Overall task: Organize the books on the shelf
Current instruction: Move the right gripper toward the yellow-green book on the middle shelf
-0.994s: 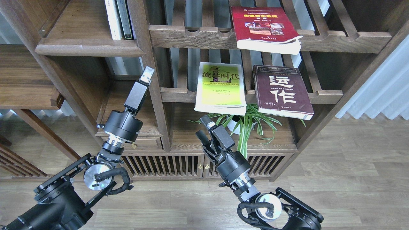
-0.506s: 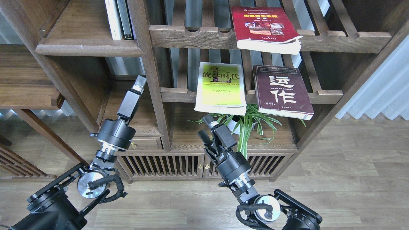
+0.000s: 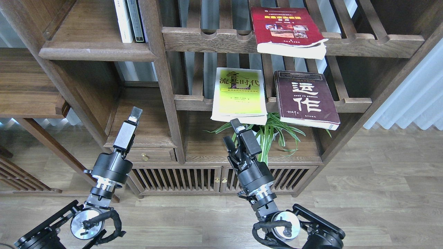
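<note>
Three books lie flat on the slatted racks. The red book (image 3: 285, 31) overhangs the upper rack. The yellow-green book (image 3: 238, 95) and the maroon book (image 3: 304, 98) rest side by side on the rack below it. The shelf (image 3: 93, 53), a solid board with a rounded lip, is at upper left. My right gripper (image 3: 232, 134) stands open and empty just under the yellow-green book's front edge, not touching it. My left gripper (image 3: 134, 114) is low in front of the left compartment, seen edge-on, holding nothing that I can see.
Two upright books (image 3: 128, 20) stand at the right end of the shelf. A potted spider plant (image 3: 268, 133) sits under the lower rack, right beside my right gripper. A vertical post (image 3: 166, 86) separates the left compartments from the racks.
My left arm has dropped down and to the left, away from the post. My right gripper has shifted slightly right and up, closer to the yellow-green book. The books have not moved.
</note>
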Available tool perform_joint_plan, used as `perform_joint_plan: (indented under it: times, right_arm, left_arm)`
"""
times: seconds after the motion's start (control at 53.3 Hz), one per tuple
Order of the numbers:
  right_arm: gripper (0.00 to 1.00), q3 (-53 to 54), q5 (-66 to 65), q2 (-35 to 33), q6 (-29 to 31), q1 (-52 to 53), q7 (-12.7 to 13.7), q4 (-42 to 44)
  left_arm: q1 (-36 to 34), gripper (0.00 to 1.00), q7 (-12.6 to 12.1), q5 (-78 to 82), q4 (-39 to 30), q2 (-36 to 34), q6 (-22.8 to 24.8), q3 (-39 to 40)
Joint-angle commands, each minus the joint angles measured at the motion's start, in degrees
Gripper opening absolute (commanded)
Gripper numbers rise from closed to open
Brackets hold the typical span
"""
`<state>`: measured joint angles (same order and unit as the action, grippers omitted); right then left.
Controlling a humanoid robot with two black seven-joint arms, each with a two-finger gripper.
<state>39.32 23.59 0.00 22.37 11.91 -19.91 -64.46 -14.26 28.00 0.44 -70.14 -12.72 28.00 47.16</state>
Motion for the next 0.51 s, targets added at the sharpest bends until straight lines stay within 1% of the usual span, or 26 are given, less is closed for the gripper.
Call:
perform_joint_plan:
  times: [0.0, 0.113, 0.206, 0.45, 0.488]
  right_arm:
    - [0.99, -0.03, 3.12, 0.00, -3.38, 3.90, -0.04, 3.54]
    - [0.99, -0.12, 6.82, 0.00, -5.84, 6.54, -0.04, 5.56]
    - [0.99, -0.12, 7.35, 0.00, -8.04, 8.04, 0.05, 7.68]
    - [0.98, -1.00, 10.42, 0.00, -9.01, 11.55, 0.58, 10.14]
    - [0.98, -1.70, 11.56, 0.00, -9.88, 13.66, 0.58, 11.37]
  left_arm:
    - [0.28, 0.99, 0.00, 0.00, 0.09, 0.07, 0.00, -0.05]
    - [0.46, 1.00, 0.00, 0.00, 0.26, 0.42, 0.00, -0.31]
    - [0.55, 0.99, 0.00, 0.00, 0.44, 0.60, 0.00, -0.40]
    - [0.46, 0.99, 0.00, 0.00, 0.79, 0.77, 0.00, -0.58]
    - [0.46, 0.99, 0.00, 0.00, 1.06, 1.03, 0.00, -0.66]
